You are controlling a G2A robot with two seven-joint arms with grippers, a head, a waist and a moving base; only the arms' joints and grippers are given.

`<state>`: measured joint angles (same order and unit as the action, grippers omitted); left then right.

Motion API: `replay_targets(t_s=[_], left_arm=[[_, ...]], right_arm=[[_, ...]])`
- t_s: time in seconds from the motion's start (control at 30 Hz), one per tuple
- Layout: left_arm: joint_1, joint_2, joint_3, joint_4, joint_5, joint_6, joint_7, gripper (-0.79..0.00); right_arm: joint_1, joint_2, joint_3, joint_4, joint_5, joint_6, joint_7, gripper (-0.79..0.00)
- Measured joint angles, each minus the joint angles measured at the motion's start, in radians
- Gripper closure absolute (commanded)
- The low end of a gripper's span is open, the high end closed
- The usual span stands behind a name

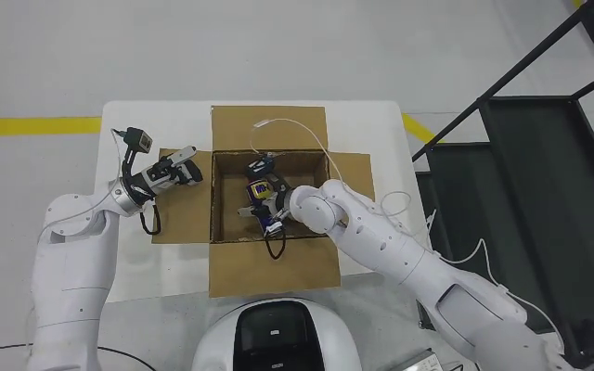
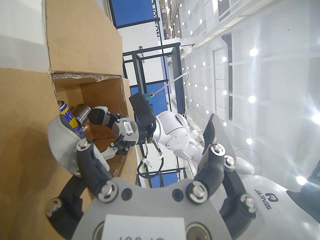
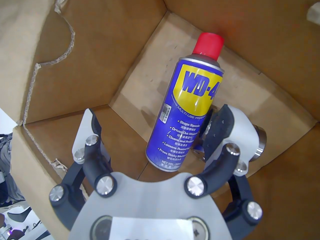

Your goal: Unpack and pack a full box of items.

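Can: metal spray can, blue-and-yellow label, red cap, lying in brown cardboard box.
Right gripper: fingers spread, can between them.
Left gripper: fingers spread wide, above left flap.

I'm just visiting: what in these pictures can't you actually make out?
- Right wrist view: the metal cylinder beside the spray can is mostly hidden behind a finger of the right pincer; what it is, I can't tell.
- Top view: the right arm covers part of the inside of the box, so anything under it is hidden.
- Right wrist view: a pale thing is blurred and cut off by the edge.
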<state>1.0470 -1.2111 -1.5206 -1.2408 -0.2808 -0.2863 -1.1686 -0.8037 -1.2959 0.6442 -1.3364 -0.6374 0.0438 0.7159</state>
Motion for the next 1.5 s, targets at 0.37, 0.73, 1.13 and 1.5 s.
replay_targets(t_s=[0.37, 0.73, 1.13, 1.5], left_arm=[[0.000, 0.000, 0.000, 0.000, 0.000, 0.000, 0.000, -0.785], [0.000, 0.000, 0.000, 0.000, 0.000, 0.000, 0.000, -0.785], [0.000, 0.000, 0.000, 0.000, 0.000, 0.000, 0.000, -0.785], [0.000, 0.000, 0.000, 0.000, 0.000, 0.000, 0.000, -0.785]], right_arm=[[0.057, -0.051, -0.059, 0.093, -0.055, 0.043, 0.023, -0.711], [0.099, -0.098, -0.079, 0.186, -0.069, 0.080, 0.012, -0.523], [0.116, -0.133, -0.079, 0.266, -0.067, 0.067, 0.026, -0.570], [0.146, -0.176, -0.092, 0.362, -0.060, 0.046, 0.042, -0.619]])
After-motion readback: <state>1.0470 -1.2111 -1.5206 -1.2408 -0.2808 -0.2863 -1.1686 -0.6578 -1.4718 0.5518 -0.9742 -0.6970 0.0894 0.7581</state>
